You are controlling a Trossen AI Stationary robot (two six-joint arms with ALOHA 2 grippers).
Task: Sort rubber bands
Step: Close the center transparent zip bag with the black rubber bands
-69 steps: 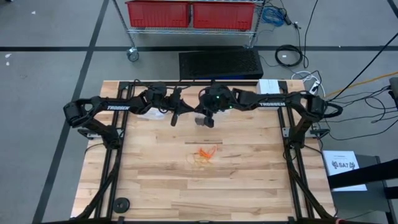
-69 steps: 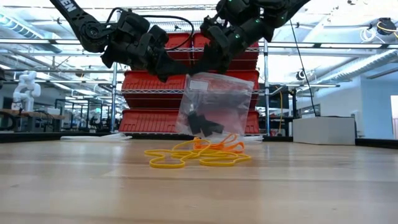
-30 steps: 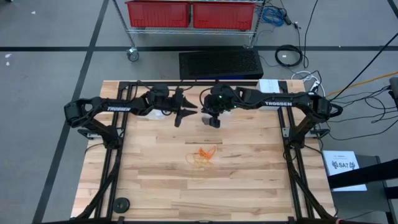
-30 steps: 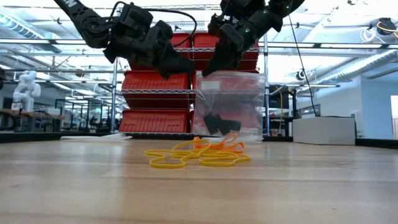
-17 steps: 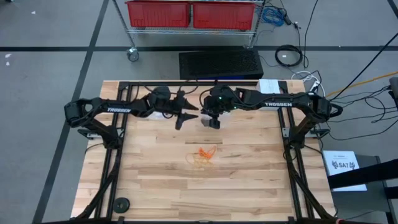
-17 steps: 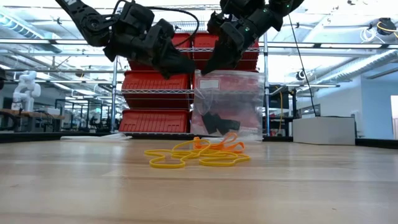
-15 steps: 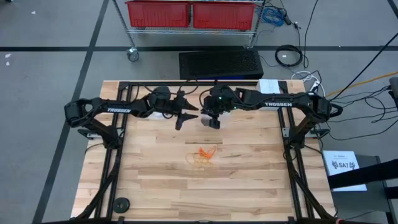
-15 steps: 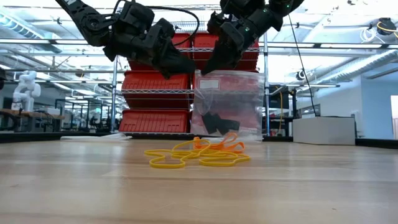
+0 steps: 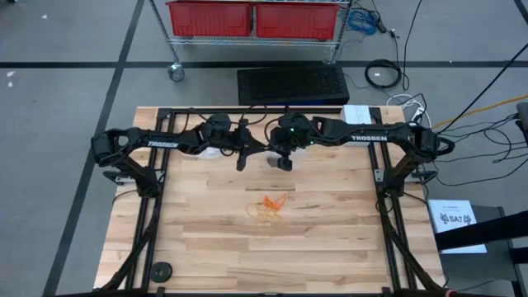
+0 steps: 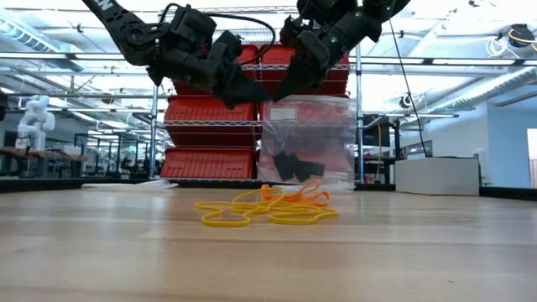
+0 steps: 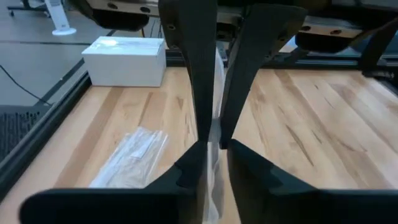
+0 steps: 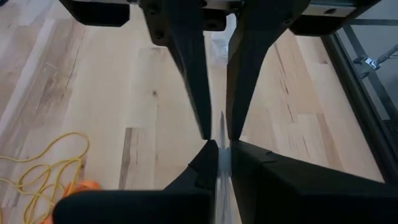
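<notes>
A clear plastic bag (image 10: pixel 306 143) with black blocky pieces (image 10: pixel 292 166) in its bottom hangs upright over the table's far middle. My right gripper (image 10: pixel 279 95) is shut on its top edge. My left gripper (image 11: pixel 214 146) comes in level from the table's left. Its fingers stand narrowly open on either side of the bag's top edge (image 11: pixel 215 127); whether they touch it, I cannot tell. A loose heap of orange and yellow rubber bands (image 9: pixel 268 205) lies flat on the table nearer the front. My right gripper pinches the bag's top edge (image 12: pixel 222 121) between its two fingers, near the corner that faces the left arm (image 10: pixel 281 101). The fingers slant down from the table's right. The bag hangs below them, upright and flat.
A second clear bag (image 11: pixel 130 155) lies flat on the wood beneath the left arm. A white box (image 9: pixel 356 114) stands at the far right corner. A black round piece (image 9: pixel 160 270) sits at the near left. The table's near half has free room around the bands.
My left gripper has moved toward the table's right, up to the hanging bag's top corner. Its fingers, spread wide half a second ago, have closed to a narrow gap. The bag and my right gripper have kept still.
</notes>
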